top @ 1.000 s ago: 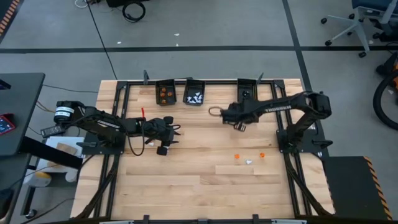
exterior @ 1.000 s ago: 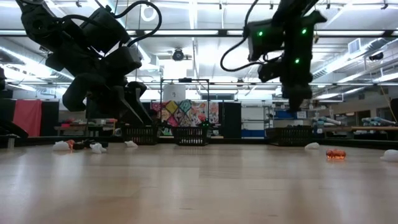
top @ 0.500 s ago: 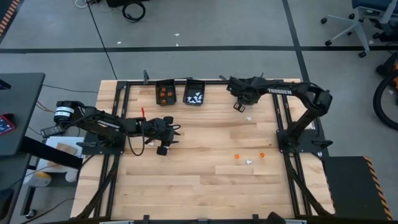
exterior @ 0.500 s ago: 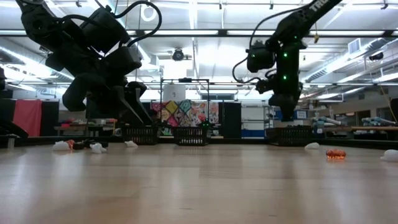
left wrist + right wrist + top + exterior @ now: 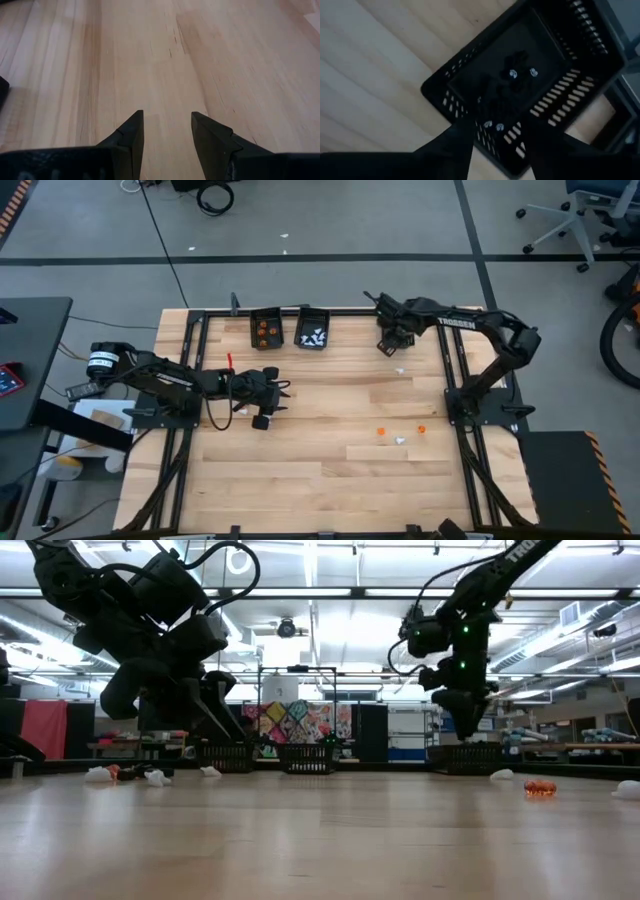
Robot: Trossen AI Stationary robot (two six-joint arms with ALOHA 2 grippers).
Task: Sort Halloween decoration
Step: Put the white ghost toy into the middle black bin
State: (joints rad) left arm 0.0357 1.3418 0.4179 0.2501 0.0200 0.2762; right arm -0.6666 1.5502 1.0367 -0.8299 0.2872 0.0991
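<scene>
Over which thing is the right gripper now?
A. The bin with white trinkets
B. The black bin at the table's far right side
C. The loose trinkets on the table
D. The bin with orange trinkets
B: in the right wrist view the right gripper hangs over the black bin holding dark trinkets, apart from the other two bins.

Looked like a robotics lab or workshop: grey floor [image 5: 400, 220] marked with dark tape lines around a wooden table [image 5: 320, 450], a wheeled office chair [image 5: 575, 220] beyond it, ceiling strip lights [image 5: 320, 592] and cluttered benches behind.
</scene>
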